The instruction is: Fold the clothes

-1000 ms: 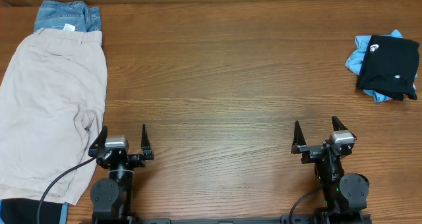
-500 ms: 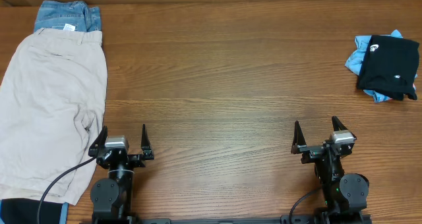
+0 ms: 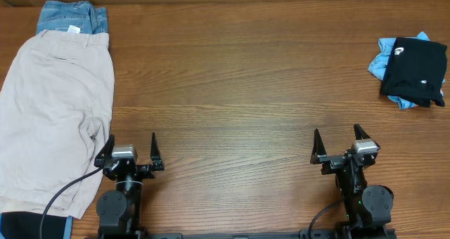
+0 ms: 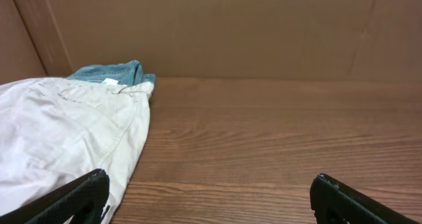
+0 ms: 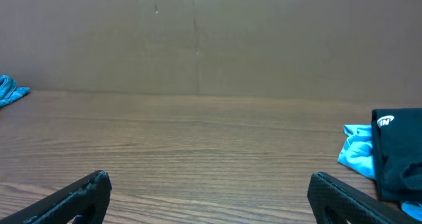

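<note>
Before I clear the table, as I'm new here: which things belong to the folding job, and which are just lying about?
Job: beige shorts; blue denim; black T-shirt; light-blue tee.
Lying about: nothing.

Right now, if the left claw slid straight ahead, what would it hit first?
Mostly bare table up to the brown back wall, though one finger of the left gripper might graze the beige shorts.

We see a brown wood-grain table (image 3: 239,77) under even light, with a plain brown wall (image 5: 198,39) at its far edge.
</note>
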